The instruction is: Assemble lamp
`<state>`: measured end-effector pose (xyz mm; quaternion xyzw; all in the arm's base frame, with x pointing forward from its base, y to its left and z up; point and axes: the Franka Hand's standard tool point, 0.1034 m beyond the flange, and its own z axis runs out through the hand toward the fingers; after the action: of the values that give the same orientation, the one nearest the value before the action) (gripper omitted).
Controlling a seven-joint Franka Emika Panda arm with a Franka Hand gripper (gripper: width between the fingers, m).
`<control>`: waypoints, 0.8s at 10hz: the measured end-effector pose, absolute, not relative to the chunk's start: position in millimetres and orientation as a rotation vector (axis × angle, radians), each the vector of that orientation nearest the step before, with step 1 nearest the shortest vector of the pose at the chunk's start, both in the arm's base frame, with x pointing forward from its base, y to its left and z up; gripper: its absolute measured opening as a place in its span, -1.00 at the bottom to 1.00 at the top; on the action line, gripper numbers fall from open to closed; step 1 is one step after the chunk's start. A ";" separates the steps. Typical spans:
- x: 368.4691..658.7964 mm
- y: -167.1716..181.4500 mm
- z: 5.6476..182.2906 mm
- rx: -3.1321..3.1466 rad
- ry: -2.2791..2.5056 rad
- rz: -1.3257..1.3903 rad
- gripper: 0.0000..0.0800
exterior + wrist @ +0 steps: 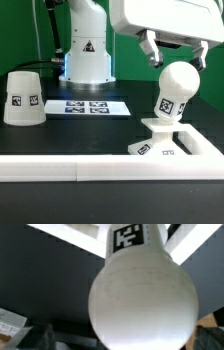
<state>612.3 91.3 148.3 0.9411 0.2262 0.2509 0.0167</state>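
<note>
The gripper (175, 58) is hanging over the exterior view's right part of the bench (60, 135). Its two fingers are standing wide apart, one on each side, and their tips are reaching about the level of the top of the bulb (177, 88). The gripper is holding nothing between them. I cannot tell whether a fingertip is touching the round head.

The bulb is standing with its narrow end down on the flat square base (185, 145) and its round head up. It is leaning slightly toward the exterior view's right. A black-and-white tag (165, 106) is showing on its neck. The base is lying on the bench near the front, just behind the long white rail (90, 168), which is running across the front edge.

The shade (22, 97) is sitting well apart from them, on the exterior view's left, with its wide end down and a tag facing the camera. The marker board (90, 106) is lying flat between the shade and the bulb, in front of the foot of the arm (85, 55).

In the wrist view the bulb (140, 297) is filling most of the picture, and its tag (125, 238) is visible on the narrow end.
</note>
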 end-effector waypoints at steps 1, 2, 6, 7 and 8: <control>610.6 93.2 146.3 2.939 0.708 0.748 0.75; 610.8 92.6 146.0 2.938 0.707 0.750 0.75; 603.0 96.6 130.7 3.053 0.704 0.390 0.75; 603.1 97.5 130.5 3.071 0.708 0.259 0.75; 606.0 98.9 130.9 3.074 0.712 0.166 0.75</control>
<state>606.0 98.9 130.9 0.9728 0.2253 0.0527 -0.0089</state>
